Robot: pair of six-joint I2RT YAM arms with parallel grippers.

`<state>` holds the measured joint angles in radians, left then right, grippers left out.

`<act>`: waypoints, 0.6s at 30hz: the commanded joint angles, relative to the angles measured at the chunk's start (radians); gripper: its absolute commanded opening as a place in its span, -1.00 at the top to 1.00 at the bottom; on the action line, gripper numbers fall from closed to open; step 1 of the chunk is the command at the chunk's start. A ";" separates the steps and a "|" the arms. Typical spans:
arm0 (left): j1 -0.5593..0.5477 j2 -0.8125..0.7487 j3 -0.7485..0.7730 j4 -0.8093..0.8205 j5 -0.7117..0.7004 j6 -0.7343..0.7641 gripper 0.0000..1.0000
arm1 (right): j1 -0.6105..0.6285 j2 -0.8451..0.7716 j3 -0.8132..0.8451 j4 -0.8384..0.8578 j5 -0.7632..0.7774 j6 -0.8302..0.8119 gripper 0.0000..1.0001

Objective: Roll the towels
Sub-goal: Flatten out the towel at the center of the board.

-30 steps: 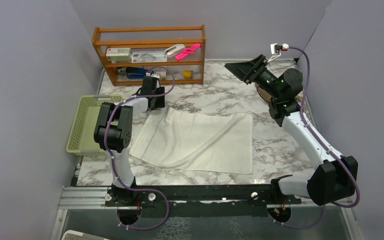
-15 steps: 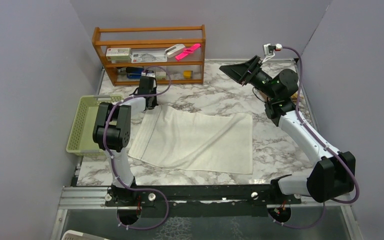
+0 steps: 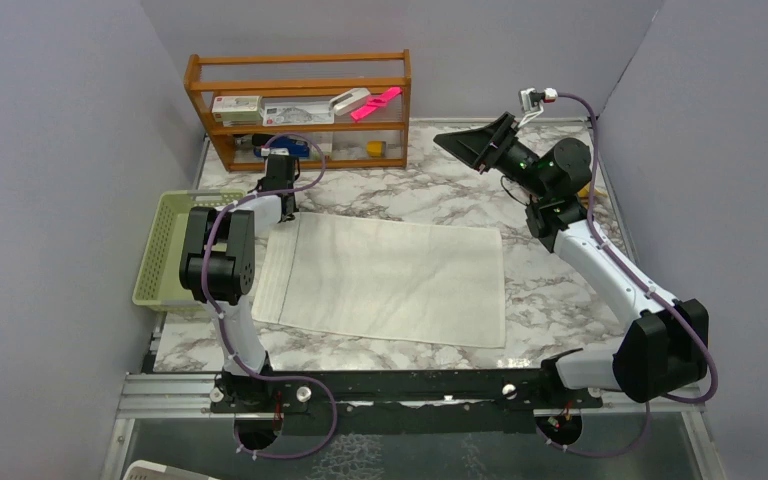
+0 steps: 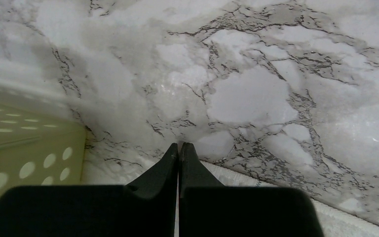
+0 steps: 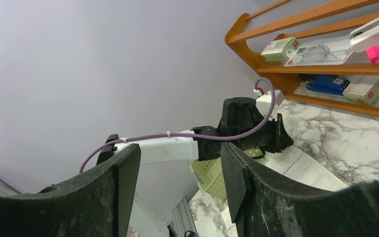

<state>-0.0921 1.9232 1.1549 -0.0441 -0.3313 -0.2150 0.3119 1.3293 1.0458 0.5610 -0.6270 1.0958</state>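
Note:
The white towel [image 3: 390, 275] lies spread flat on the marble table, its long side running left to right. My left gripper [image 3: 283, 207] is at the towel's far-left corner, shut on the towel's edge. In the left wrist view its fingers [image 4: 178, 146] meet with no gap and the towel's rim [image 4: 256, 178] runs under them. My right gripper [image 3: 457, 142] hangs open in the air over the far right of the table, with nothing between its fingers [image 5: 177, 160]. A sliver of yellow cloth [image 3: 586, 190] shows behind the right arm.
A pale green basket [image 3: 165, 250] stands at the table's left edge, close to the left gripper. A wooden shelf [image 3: 300, 105] with boxes and small tools stands against the back wall. Grey walls enclose the table on three sides.
My left gripper shut on the towel's far-left corner and drew it left. The towel went from rumpled to flat. My right gripper moved slightly left.

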 commanded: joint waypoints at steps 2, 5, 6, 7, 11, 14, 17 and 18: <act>0.008 -0.072 -0.026 -0.013 -0.070 -0.025 0.42 | 0.006 0.017 0.014 0.025 -0.039 0.045 -0.23; 0.007 -0.118 -0.049 -0.011 -0.094 -0.038 -0.46 | 0.006 0.048 0.026 0.041 -0.077 0.074 -0.23; 0.008 -0.142 -0.059 -0.009 -0.097 -0.046 -0.54 | 0.011 0.051 0.030 0.042 -0.075 0.074 -0.23; 0.006 -0.172 -0.077 0.000 -0.093 -0.053 -0.58 | 0.017 0.049 0.033 0.039 -0.067 0.067 -0.23; 0.005 -0.294 -0.159 0.035 -0.053 -0.093 -0.67 | 0.043 0.025 0.036 -0.006 -0.012 0.033 -0.24; 0.001 -0.350 -0.200 0.038 -0.026 -0.110 -0.70 | 0.052 0.034 0.036 -0.001 -0.014 0.045 -0.24; -0.005 -0.391 -0.228 0.037 -0.015 -0.122 -0.73 | 0.074 0.053 0.040 -0.008 -0.009 0.045 -0.24; -0.008 -0.402 -0.236 0.039 -0.003 -0.132 -0.74 | 0.083 0.060 0.041 -0.022 -0.013 0.031 -0.23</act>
<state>-0.0921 1.5719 0.9615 -0.0261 -0.3782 -0.3031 0.3683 1.3746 1.0466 0.5602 -0.6544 1.1461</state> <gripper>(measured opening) 0.859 0.617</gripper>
